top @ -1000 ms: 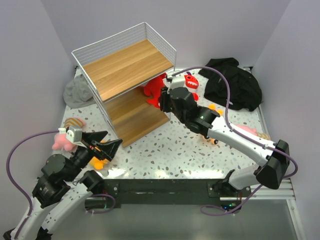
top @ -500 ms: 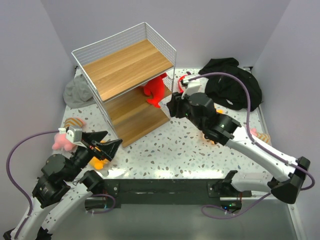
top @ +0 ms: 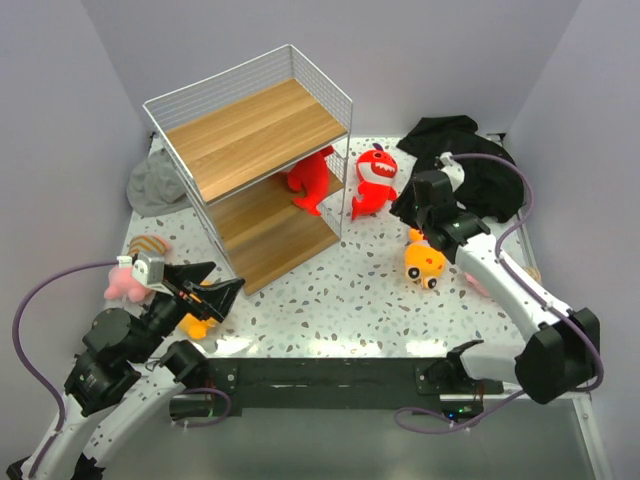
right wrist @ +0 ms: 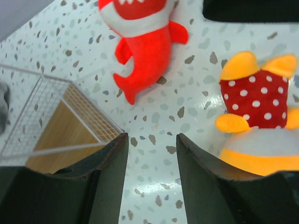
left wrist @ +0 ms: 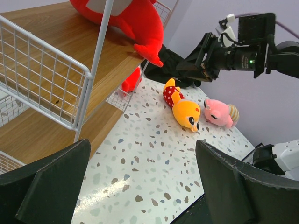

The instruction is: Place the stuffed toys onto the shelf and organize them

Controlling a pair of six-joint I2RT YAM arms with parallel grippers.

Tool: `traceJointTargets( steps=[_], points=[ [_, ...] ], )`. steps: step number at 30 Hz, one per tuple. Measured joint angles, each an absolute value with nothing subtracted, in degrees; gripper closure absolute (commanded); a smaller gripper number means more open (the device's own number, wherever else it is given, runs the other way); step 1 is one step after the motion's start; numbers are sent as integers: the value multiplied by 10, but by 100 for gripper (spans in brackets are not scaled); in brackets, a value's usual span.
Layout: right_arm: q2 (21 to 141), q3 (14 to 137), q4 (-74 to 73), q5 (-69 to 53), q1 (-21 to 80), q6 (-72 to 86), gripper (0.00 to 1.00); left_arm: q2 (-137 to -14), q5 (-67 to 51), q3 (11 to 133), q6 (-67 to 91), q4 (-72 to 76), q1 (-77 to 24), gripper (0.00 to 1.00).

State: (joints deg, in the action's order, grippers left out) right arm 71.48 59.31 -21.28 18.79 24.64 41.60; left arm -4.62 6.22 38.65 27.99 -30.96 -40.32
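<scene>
One red shark (top: 308, 180) lies on the middle board of the white wire shelf (top: 250, 130), which stands at about eleven o'clock on the table (top: 330, 290), so the task looks barely begun: one of six toys shelved. The right pincer (right wrist: 150, 140) hangs spread and empty over the table, with the second red shark (top: 374, 182) at its eleven o'clock just outside the shelf's wire side, and a yellow doll in a dotted red outfit (top: 424, 263) at its five o'clock. The step in hand appears to be picking the next toy. The likely move is to come down over that shark's soft body, pinch it, and carry it in beside its twin. The left pincer (left wrist: 142, 186) is spread wide too, holding nothing, at the table's seven o'clock. Counted: two red sharks; two yellow dolls, the other (top: 200, 324) half hidden under the left arm; two pink plushes, one at nine o'clock (top: 121, 286), one at four o'clock (left wrist: 218, 112).
</scene>
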Motion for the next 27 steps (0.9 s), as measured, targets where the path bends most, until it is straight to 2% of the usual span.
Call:
traceJointTargets(
  steps=[12,18,27],
  points=[
    [926,597,-150,154,231,714,46,-46,62,387,280,-310,-403,0],
    [1049,654,-87,132,227,754,45,-46,62,387,280,-310,-403,0],
    [1076,658,-20,125,224,766,46,-46,62,387,280,-310,-403,0]
  ],
)
